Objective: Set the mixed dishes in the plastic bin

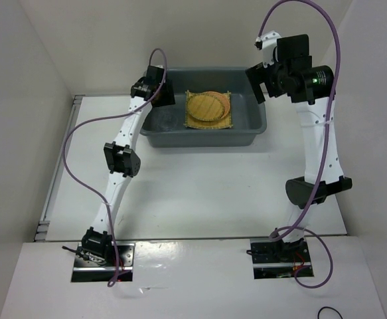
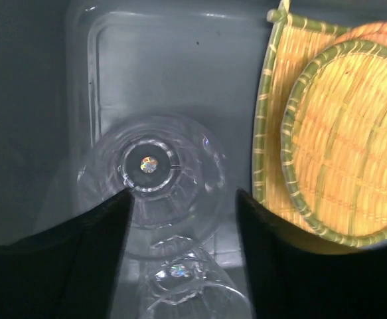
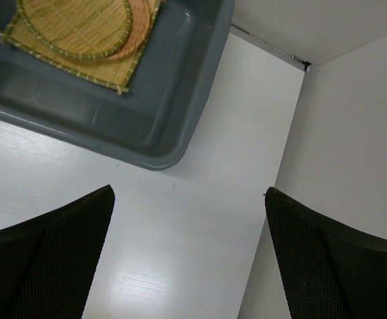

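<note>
The left gripper (image 2: 180,222), jaws spread wide and holding nothing, hung over a glass cup (image 2: 150,176) beside a second cup (image 2: 180,282) on the bin (image 2: 173,73) floor, next to the mat (image 2: 273,126) bearing two discs (image 2: 346,139). The right gripper (image 3: 190,249) gaped empty above the table (image 3: 200,212).

White table (image 1: 200,193) boxed in by plain off-white walls (image 1: 20,100) left, far and right. Light's soft and even, with a metal strip (image 1: 60,163) along the table's left edge.
</note>
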